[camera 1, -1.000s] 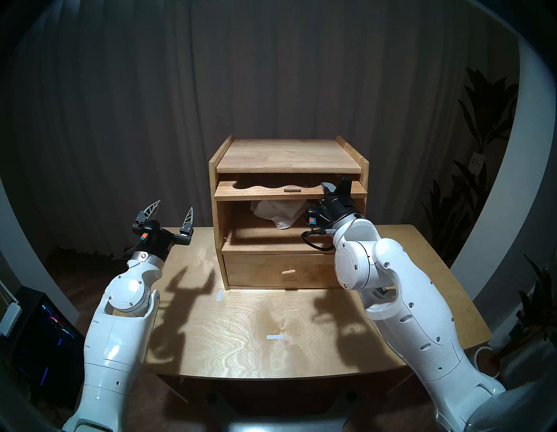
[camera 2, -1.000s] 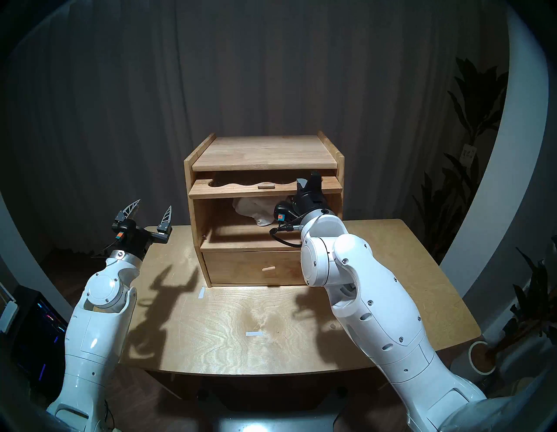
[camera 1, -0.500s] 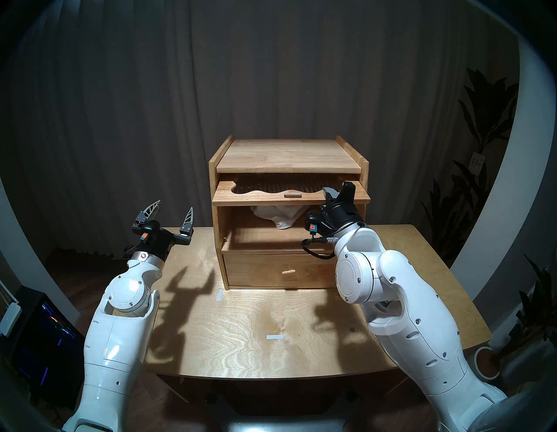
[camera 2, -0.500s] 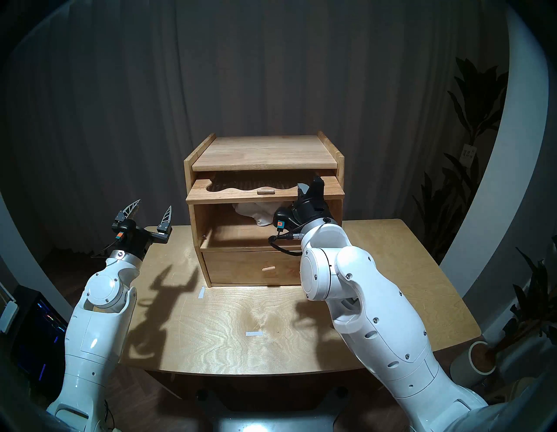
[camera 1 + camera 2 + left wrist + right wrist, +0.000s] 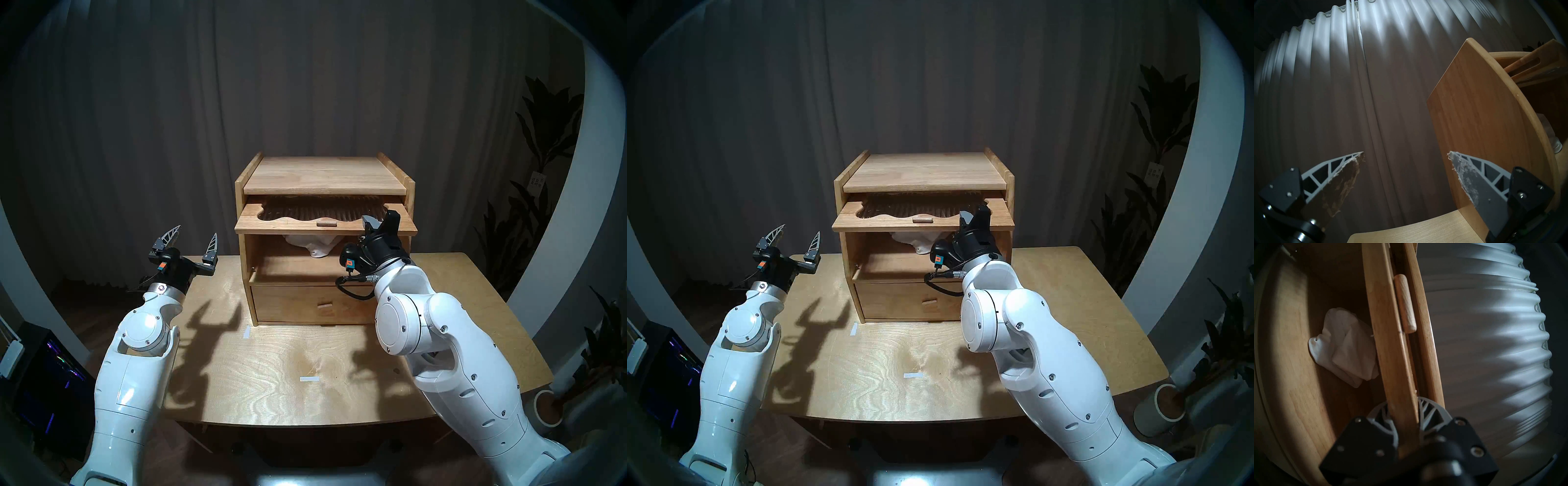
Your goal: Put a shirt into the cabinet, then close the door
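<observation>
The light-brown wooden cabinet (image 5: 324,176) (image 5: 924,171) stands at the back of the table. Its door (image 5: 278,224) (image 5: 874,222), a flap with a wavy ribbed window and a small handle (image 5: 326,223) (image 5: 1405,304), lies flat and is drawn partway out of the slot under the top. My right gripper (image 5: 380,222) (image 5: 974,217) (image 5: 1405,411) is shut on the door's right front edge. The white shirt (image 5: 314,245) (image 5: 915,241) (image 5: 1345,348) lies bundled inside the compartment. My left gripper (image 5: 195,236) (image 5: 798,236) (image 5: 1406,157) is open and empty, left of the cabinet.
The drawer (image 5: 291,305) with its peg knob (image 5: 325,304) is shut below the compartment. Two white tape marks (image 5: 246,332) (image 5: 309,379) lie on the wooden table (image 5: 271,373). Dark curtains hang behind, plants (image 5: 543,169) stand at the right, and a lit computer case (image 5: 51,376) stands at the left.
My right gripper has drawn the door further out of its slot toward me, baring more ribbed window and hiding more of the shirt. The left arm has not moved.
</observation>
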